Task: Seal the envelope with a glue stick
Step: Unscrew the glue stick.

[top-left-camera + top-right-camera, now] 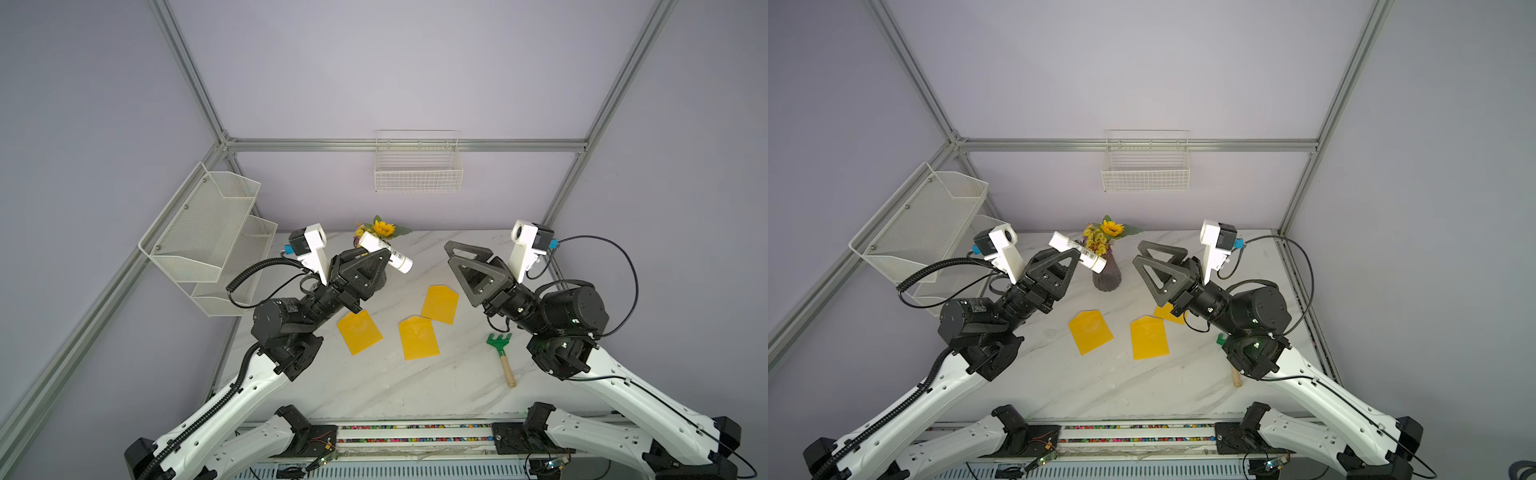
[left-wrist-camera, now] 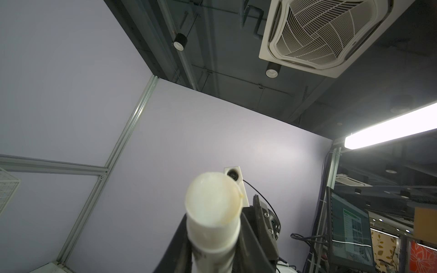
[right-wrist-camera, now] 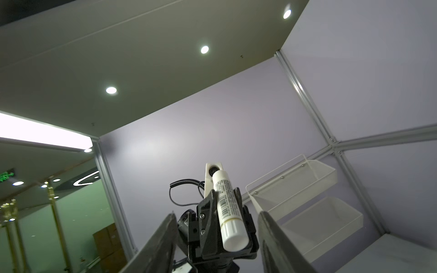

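The glue stick [image 1: 400, 260] [image 1: 1089, 259], white with a dark-printed label, is held crosswise in the air above the back of the table, with my left gripper [image 1: 384, 255] [image 1: 1073, 253] shut on its middle. In the left wrist view one rounded white end [image 2: 212, 203] fills the space between the jaws. My right gripper [image 1: 451, 254] [image 1: 1139, 252] stands open, facing the stick with a gap between them; its wrist view shows the stick's white cap end [image 3: 233, 236] between its spread fingers, untouched. Three yellow envelopes [image 1: 359, 332] [image 1: 418, 337] [image 1: 439, 304] lie flat on the marble table below.
A vase with a sunflower [image 1: 1106, 274] stands at the back, just behind the held stick. A green rake with a wooden handle [image 1: 500, 353] lies at the right beside the right arm. A white mesh shelf [image 1: 208, 232] is on the left wall, a wire basket [image 1: 417, 166] on the back wall.
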Robot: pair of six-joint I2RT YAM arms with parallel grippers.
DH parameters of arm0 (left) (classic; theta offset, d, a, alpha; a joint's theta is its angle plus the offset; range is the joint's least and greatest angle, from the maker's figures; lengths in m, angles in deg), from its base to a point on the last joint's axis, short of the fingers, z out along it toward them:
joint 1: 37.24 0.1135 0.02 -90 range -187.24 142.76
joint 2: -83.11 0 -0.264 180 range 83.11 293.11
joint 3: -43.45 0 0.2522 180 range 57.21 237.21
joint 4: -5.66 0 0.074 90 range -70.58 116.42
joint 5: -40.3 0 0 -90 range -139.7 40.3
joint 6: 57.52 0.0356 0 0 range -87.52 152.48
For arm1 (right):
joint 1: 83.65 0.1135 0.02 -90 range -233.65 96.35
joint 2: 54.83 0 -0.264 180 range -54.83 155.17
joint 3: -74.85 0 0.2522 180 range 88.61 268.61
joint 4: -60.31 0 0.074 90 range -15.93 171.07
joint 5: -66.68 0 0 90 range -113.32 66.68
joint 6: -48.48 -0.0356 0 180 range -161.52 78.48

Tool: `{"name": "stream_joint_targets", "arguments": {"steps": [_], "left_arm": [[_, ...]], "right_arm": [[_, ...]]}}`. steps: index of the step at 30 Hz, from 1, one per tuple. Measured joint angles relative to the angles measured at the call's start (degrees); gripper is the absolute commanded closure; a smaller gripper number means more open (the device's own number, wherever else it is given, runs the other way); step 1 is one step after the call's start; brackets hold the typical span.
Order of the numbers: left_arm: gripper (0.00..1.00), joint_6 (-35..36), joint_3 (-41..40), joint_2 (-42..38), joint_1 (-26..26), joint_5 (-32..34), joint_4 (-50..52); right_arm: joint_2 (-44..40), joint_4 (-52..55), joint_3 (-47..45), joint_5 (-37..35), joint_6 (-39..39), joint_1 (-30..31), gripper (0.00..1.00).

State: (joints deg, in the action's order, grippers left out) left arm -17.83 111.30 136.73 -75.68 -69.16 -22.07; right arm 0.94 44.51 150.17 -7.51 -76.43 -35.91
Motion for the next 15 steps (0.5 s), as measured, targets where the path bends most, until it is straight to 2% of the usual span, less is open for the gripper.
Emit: {"name": "stream_joint_targets", "arguments": {"steps": [8,10,15], "left_arm": [[0.87,-10.5,-4.9,0.5,0.0,9.8,-0.8],[0.87,-12.4,-5.8,0.5,0.0,11.3,-1.2],[0.87,-14.8,-7.2,0.3,0.0,14.2,-1.6]], "right_arm": [[6.5,1.8,4.3,2.2,31.5,0.0,0.46],[8.2,2.6,5.2,2.6,37.8,0.0,0.46],[11.8,5.3,7.4,3.1,48.2,0.0,0.49]]}}
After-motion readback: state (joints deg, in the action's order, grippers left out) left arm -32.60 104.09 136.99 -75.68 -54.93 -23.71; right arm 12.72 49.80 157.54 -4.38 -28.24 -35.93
